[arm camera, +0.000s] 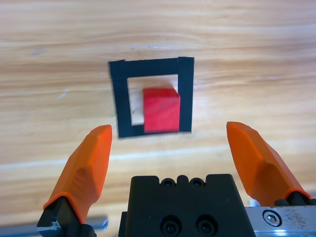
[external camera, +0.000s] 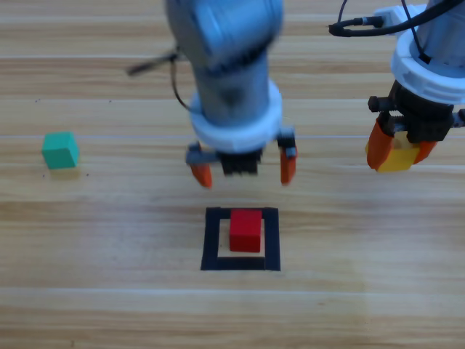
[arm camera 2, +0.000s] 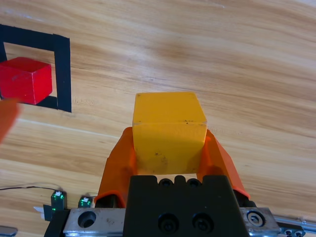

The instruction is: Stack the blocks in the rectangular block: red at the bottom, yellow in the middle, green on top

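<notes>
While my left gripper (external camera: 243,171) hangs spread wide over the wood just above the tape square (external camera: 240,239) in the high view, nothing sits between its jaws; its wrist view shows only bare table in that gap, with the square a little ahead. The red cube (external camera: 245,230) rests inside the outline, not centred: in the left wrist view it (arm camera: 161,110) lies against one side strip and reaches the strip nearest my jaws, leaving a band of bare wood on its other side and beyond it. Its top face is open, with nothing on it.

My right gripper (external camera: 399,149) is off to the right, well apart from the square, pinching the yellow cube (external camera: 400,154) between both jaws. In the right wrist view the cube (arm camera 2: 169,132) sits squarely in the grip, its flanks covered by orange and its top and front faces free. I cannot tell how far it is off the table. Between it and the square lies an open stretch of wood, though my left arm stands over the far side of that stretch.

The green cube (external camera: 59,150) sits alone on the table far to the left, well away from the square and from both grippers, with clear wood all around its edges.
</notes>
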`<state>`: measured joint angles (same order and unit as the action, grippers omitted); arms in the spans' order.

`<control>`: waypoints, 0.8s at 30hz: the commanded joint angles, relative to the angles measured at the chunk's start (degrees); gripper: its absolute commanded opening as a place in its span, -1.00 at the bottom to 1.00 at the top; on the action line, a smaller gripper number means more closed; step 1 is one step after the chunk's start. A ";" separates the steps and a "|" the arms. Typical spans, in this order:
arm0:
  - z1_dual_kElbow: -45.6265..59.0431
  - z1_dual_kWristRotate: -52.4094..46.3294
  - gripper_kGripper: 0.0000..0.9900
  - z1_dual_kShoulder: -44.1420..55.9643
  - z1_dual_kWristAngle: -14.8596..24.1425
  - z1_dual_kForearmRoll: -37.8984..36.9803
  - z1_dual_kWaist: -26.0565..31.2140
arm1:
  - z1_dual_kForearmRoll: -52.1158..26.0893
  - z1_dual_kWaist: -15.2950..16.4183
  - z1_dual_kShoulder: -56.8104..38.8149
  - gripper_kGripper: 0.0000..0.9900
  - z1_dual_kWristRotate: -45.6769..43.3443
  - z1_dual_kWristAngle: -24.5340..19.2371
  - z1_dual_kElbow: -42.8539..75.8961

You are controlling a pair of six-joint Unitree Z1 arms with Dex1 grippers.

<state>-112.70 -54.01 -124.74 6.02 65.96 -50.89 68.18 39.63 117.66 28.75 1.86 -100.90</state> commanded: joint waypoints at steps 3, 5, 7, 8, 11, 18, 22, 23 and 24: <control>7.41 4.35 1.00 20.94 4.35 5.15 6.51 | -0.94 6.69 -3.93 -1.00 5.79 -2.30 0.88; 11.10 10.59 1.00 24.37 4.70 4.79 11.34 | -0.94 8.19 -3.32 -1.00 7.55 -0.90 0.00; 14.44 19.38 1.00 26.92 4.44 2.24 17.06 | -0.85 9.59 -1.91 -1.00 9.31 0.69 -1.59; 16.72 23.07 1.00 28.32 4.44 0.22 19.78 | -0.76 10.38 -1.12 -1.00 10.36 1.04 -2.64; 24.37 33.00 1.00 31.57 1.63 -6.90 27.87 | 0.64 12.93 1.78 -1.00 14.23 1.39 -6.60; 29.73 41.44 1.00 25.77 -3.03 -12.34 38.06 | 10.49 16.71 14.17 -1.00 20.12 2.00 -23.21; 29.82 42.49 1.00 20.24 -6.11 -12.34 40.43 | 12.42 17.33 18.92 -1.00 22.40 2.88 -28.92; 29.38 42.58 1.00 19.45 -6.63 -12.34 40.52 | 12.59 17.33 19.89 -1.00 23.02 3.23 -29.89; 28.94 42.58 1.00 19.01 -6.99 -12.34 40.70 | 12.86 17.42 20.68 -1.00 23.46 3.41 -30.77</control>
<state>-83.77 -12.11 -100.58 0.63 53.99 -12.96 79.89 54.70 130.96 50.32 4.02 -129.03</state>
